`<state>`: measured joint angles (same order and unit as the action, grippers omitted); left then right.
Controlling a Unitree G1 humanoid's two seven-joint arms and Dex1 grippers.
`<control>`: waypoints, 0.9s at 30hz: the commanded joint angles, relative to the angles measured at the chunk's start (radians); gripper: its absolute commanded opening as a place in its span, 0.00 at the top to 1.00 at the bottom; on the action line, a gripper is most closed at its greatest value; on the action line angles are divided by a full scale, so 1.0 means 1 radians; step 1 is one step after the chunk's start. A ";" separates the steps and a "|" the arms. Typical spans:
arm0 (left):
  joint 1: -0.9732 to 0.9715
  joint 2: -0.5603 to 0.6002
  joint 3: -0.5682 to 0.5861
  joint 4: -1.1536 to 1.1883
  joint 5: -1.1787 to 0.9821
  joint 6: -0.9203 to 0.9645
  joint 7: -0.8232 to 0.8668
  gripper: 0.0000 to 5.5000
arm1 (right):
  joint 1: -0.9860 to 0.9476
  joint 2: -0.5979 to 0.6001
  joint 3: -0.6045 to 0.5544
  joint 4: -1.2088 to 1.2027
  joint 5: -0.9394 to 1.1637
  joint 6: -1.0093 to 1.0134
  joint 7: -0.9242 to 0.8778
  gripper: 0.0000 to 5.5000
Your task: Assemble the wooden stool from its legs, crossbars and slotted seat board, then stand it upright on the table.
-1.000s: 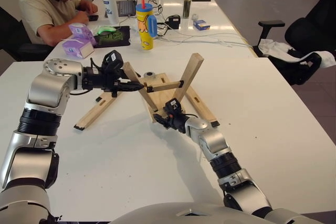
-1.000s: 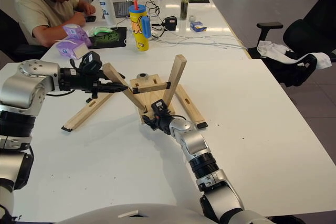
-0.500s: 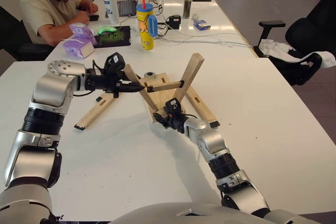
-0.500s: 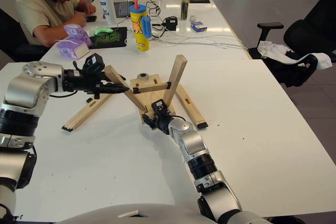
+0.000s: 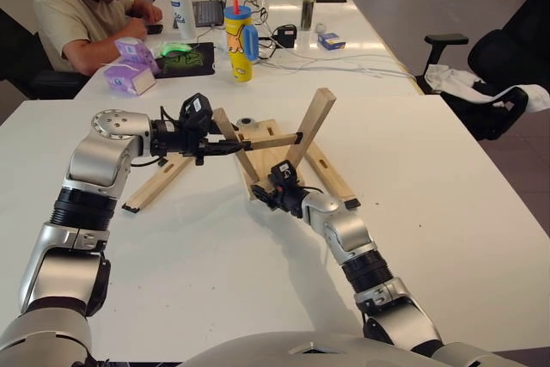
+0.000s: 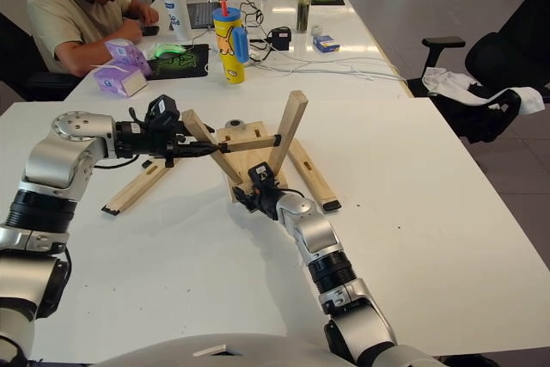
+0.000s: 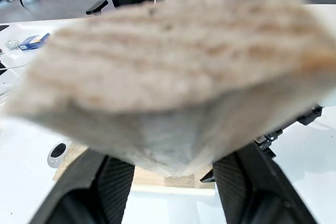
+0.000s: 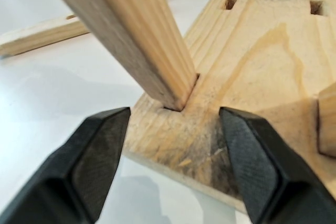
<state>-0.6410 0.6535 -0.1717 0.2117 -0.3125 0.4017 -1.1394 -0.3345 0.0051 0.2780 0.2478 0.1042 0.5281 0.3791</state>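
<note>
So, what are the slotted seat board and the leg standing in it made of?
The flat slotted seat board looks like unfinished softwood, perhaps pine: pale, matt, with brown grain streaks and a rough, scuffed edge. The slanted pale leg seems the same bare wood: straight grain lines, no gloss or paint.

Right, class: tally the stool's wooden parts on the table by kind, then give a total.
Seat board: 1
Standing legs: 2
Loose long pieces, lying flat: 2
Crossbar: 1
Total: 6
</note>
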 commanded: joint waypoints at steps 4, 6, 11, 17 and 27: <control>0.057 -0.058 -0.062 0.146 0.096 -0.067 0.048 0.63 | 0.138 0.011 -0.025 -0.033 0.063 -0.046 0.052 0.53; 0.059 -0.056 -0.055 0.142 0.091 -0.071 0.048 0.63 | 0.180 0.017 -0.055 -0.188 0.123 -0.107 0.078 0.58; 0.051 -0.045 -0.049 0.136 0.088 -0.070 0.039 0.63 | 0.234 -0.024 -0.081 -0.559 0.109 -0.227 0.046 0.72; 0.052 -0.047 -0.054 0.138 0.087 -0.068 0.035 0.63 | -0.004 0.015 -0.081 -0.593 -0.075 -0.322 -0.134 0.90; 0.044 -0.056 -0.056 0.131 0.074 -0.063 0.045 0.63 | 0.045 -0.003 0.081 0.028 -0.219 -0.031 -0.151 1.00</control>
<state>-0.6563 0.6020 -0.1774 0.3038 -0.3323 0.3025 -1.1412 -0.4154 0.0576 0.3230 0.1154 -0.0803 0.2993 0.1949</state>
